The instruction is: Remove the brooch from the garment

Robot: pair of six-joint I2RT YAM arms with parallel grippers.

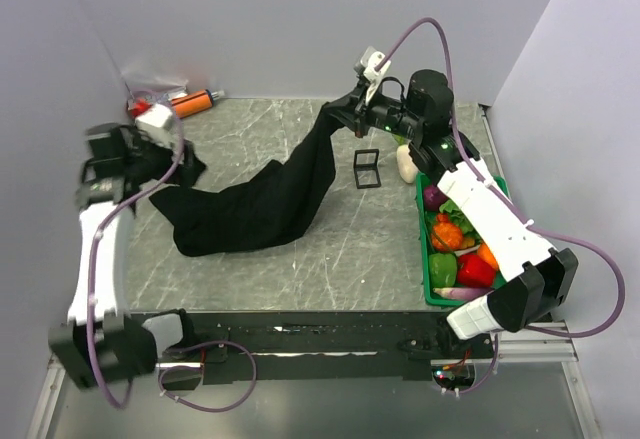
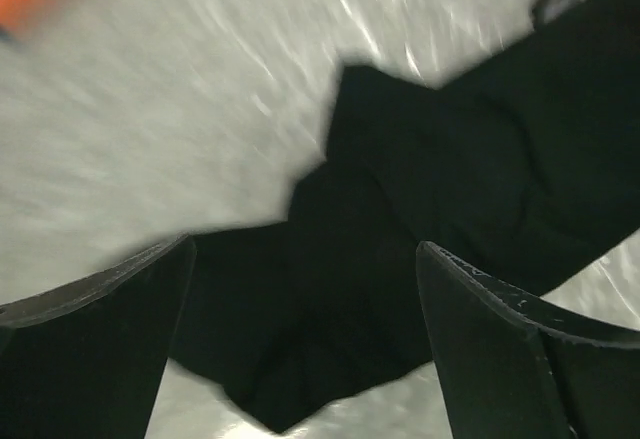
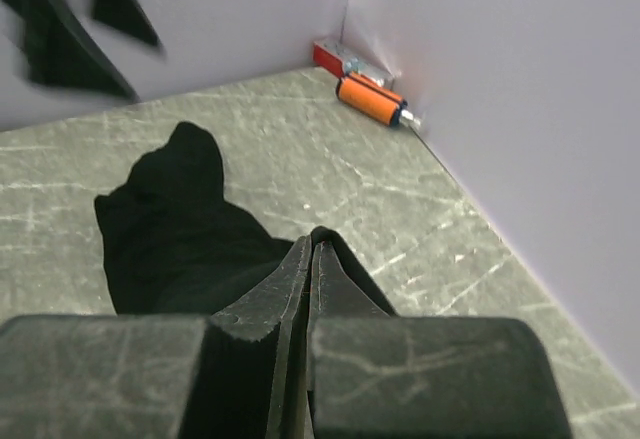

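Observation:
The garment (image 1: 260, 204) is a black cloth stretched across the table, its print hidden. Its far right end is lifted off the table, pinched in my shut right gripper (image 1: 337, 114). In the right wrist view the fingertips (image 3: 312, 249) close on a fold of the garment (image 3: 170, 229). My left gripper (image 1: 175, 164) stands open at the cloth's left end. From the left wrist, the wide-apart fingers (image 2: 90, 359) frame a loose corner of the garment (image 2: 430, 189) lying on the table, with nothing held. The brooch is out of view.
A small black cube frame (image 1: 367, 169) stands right of the cloth. A green basket (image 1: 424, 259) of vegetables sits at the right edge, a white object (image 1: 407, 164) behind it. An orange tube (image 1: 195, 102) and a red box (image 3: 335, 56) lie in the far left corner.

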